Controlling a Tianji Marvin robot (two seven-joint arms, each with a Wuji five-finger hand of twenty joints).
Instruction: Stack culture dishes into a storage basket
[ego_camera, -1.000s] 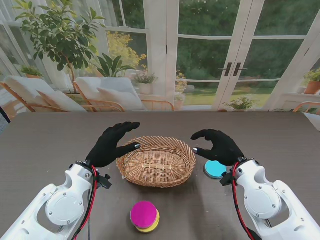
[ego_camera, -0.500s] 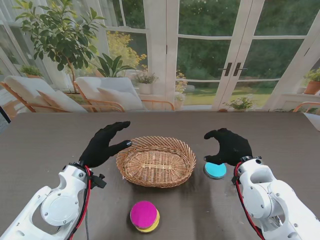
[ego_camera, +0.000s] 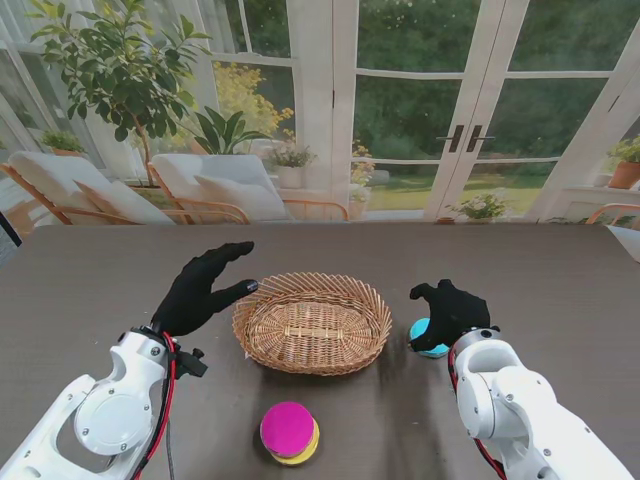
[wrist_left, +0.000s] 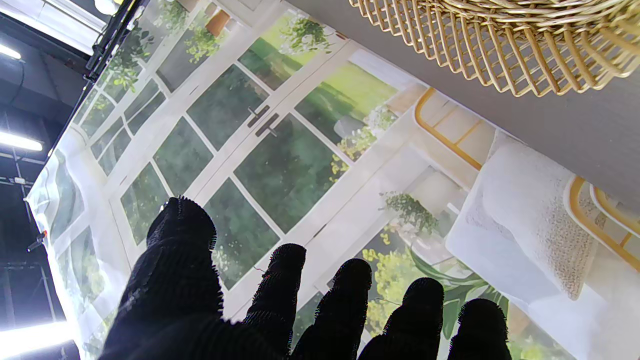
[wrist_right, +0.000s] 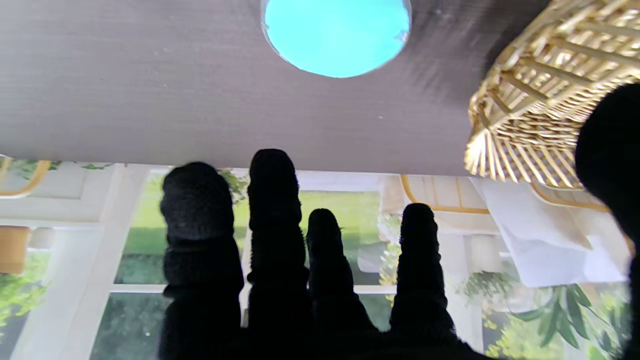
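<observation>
Culture dishes sit around an oval wicker basket (ego_camera: 313, 322) on the dark table (ego_camera: 80, 280): a magenta dish (ego_camera: 287, 427) stacked on a yellow one (ego_camera: 305, 450) nearer to me, a round cyan dish (ego_camera: 428, 340) just right of the basket. The right hand (ego_camera: 453, 312) hovers over the cyan dish, fingers spread, holding nothing; the left hand (ego_camera: 200, 288) is likewise spread and empty.

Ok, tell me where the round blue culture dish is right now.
In the stand view the round blue culture dish lies on the dark table on my right, just beside the woven wicker basket, partly hidden under my black-gloved right hand.
</observation>
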